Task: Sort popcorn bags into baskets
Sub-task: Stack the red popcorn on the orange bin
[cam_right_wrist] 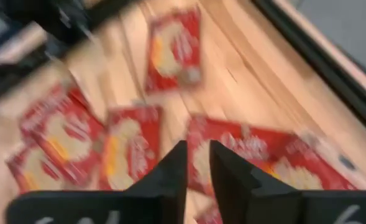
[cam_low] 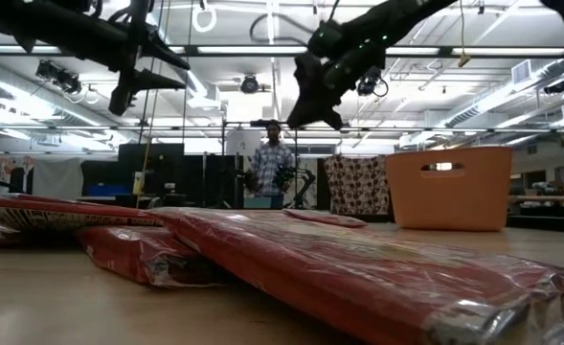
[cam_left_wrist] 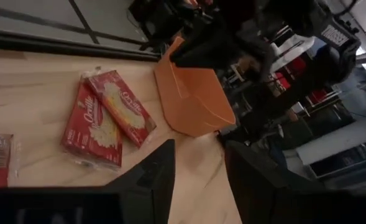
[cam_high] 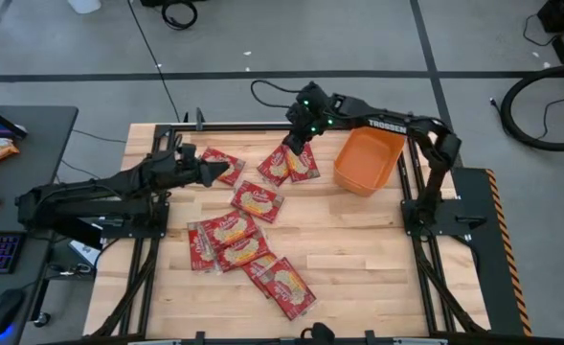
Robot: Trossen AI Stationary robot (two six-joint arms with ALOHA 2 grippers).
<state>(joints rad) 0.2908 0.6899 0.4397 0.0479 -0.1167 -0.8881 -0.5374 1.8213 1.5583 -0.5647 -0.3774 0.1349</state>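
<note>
A: Right tool (cam_high: 302,142) hangs above the two popcorn bags (cam_high: 290,164) beside the orange basket (cam_high: 368,159), fingers parted, nothing held; left tool (cam_high: 208,172) near another bag (cam_high: 222,165), fingers apart, empty too.

B: Risk? Those two overlap; a pinch may drag both, or clip the basket's rim.

A: Open bench (cam_high: 377,249) lies nearer; the main heap (cam_high: 248,251) sits mid-bench.
</note>
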